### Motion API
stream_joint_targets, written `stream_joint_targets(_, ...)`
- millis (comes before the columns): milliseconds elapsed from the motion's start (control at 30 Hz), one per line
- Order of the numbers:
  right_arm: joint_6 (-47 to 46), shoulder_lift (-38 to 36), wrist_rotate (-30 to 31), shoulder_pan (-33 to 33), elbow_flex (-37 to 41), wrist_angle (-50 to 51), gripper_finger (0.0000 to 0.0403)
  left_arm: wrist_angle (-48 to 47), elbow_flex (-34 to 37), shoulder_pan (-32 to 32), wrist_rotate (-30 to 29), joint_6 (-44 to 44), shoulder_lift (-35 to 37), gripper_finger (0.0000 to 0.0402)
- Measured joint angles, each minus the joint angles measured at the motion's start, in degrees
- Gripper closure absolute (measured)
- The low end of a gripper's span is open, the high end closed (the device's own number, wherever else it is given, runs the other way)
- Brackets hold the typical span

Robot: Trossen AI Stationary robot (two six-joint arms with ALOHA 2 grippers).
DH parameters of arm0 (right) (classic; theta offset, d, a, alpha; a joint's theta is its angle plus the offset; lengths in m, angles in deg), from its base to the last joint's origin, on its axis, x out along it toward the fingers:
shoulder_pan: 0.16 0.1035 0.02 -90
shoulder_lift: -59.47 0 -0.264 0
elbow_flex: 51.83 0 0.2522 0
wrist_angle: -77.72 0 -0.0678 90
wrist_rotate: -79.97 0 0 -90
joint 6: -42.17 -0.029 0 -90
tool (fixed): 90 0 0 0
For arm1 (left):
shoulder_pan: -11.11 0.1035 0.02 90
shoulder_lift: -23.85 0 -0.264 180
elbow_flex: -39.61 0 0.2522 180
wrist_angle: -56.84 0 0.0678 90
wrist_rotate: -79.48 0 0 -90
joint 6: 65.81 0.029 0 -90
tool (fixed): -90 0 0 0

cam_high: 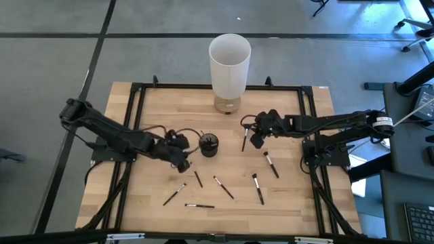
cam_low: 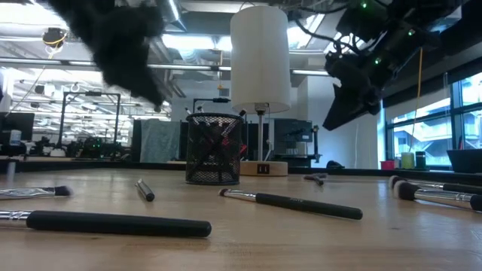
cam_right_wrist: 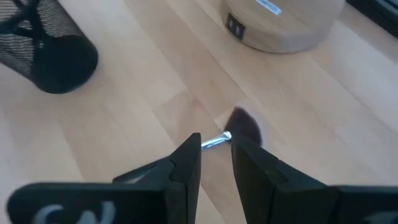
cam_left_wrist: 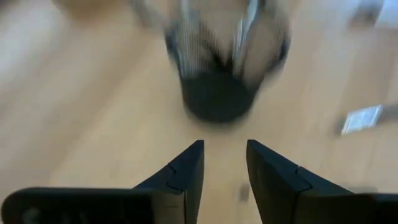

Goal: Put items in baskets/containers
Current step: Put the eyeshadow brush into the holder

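The dark mesh cup (cam_high: 208, 144) stands mid-table with brush handles sticking out of it; the low view shows the cup (cam_low: 214, 149) in the centre. My left gripper (cam_high: 186, 153) hovers just left of the cup, open, with nothing between its fingers (cam_left_wrist: 186, 168). My right gripper (cam_high: 253, 139) hangs above the table to the right of the cup, part open and holding nothing. Several makeup brushes lie loose in front, among them one (cam_high: 224, 188) and another (cam_high: 258, 188).
A tall white cylinder (cam_high: 230, 64) on a wooden base (cam_right_wrist: 280, 28) stands behind the cup at the table's far edge. A black frame (cam_high: 135, 122) runs around the tabletop. Loose brushes (cam_low: 105, 223) (cam_low: 294, 202) lie close to the low camera.
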Motion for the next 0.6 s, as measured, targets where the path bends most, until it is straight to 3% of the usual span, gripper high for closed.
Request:
stream_joint_targets(100,-0.1,0.0,-1.7,-0.7,0.6,0.1,0.0313,0.7,0.0,0.2,7.2,3.8,-3.3,0.0284)
stream_joint_targets(200,-0.6,0.0,-3.1,-1.0,0.9,-0.1,0.0313,3.7,-0.7,-0.4,12.2,13.0,-5.4,0.0286)
stream_joint_targets(433,-0.8,0.0,-3.5,-1.1,0.9,0.0,0.0313,6.5,-4.7,-3.8,12.9,34.6,-9.6,0.0292)
stream_joint_targets(600,-0.9,0.0,-3.6,-1.1,0.9,0.0,0.0313,6.3,-5.4,-4.3,14.9,42.4,-15.5,0.0287)
